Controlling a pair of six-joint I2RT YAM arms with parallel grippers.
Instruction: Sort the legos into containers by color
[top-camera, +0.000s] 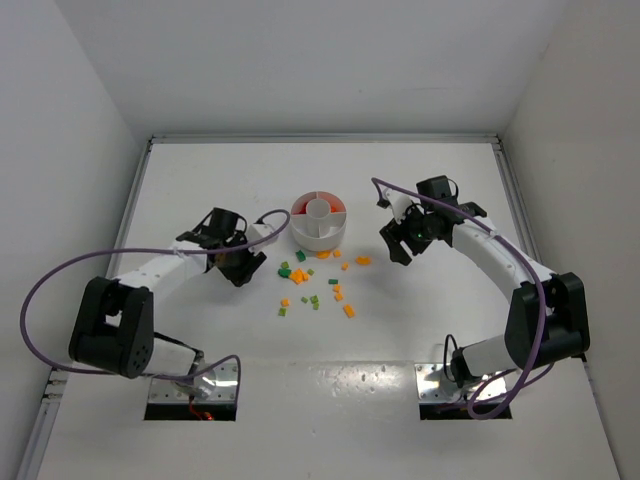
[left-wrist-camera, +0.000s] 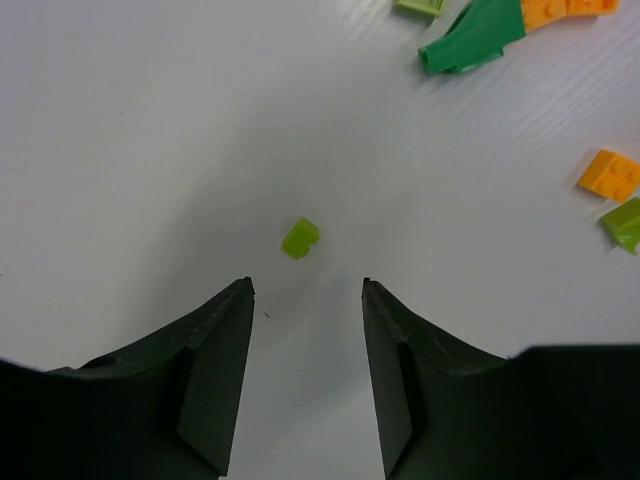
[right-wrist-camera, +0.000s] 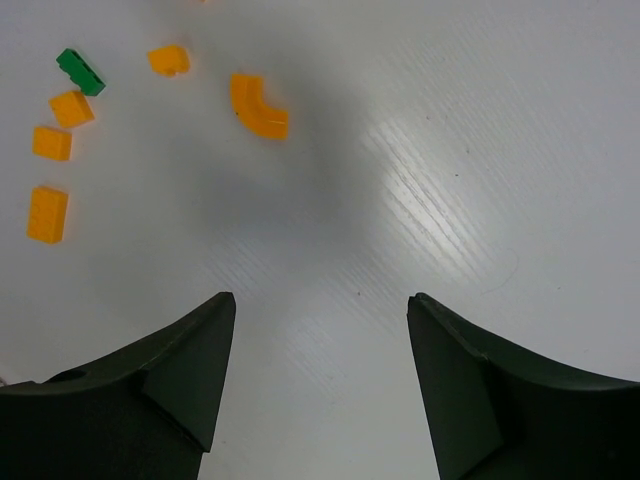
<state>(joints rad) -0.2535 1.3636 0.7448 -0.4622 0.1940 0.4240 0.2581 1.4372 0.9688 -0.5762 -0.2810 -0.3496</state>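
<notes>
Top external: white dish (top-camera: 320, 241) sits between both arms, legos (top-camera: 297, 275) scattered just in front of it | left wrist: left gripper (left-wrist-camera: 307, 285) spread, grasping nothing, lime brick (left-wrist-camera: 300, 238) just beyond its tips | right wrist: right gripper (right-wrist-camera: 322, 297) spread, empty, curved orange brick (right-wrist-camera: 259, 106) farther ahead

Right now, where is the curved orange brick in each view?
Top external: curved orange brick, below and right of the white dish.
Left wrist: not in it.
Right wrist: upper left of centre.
Shared landmark: dark green brick, in top and right wrist views.
</notes>
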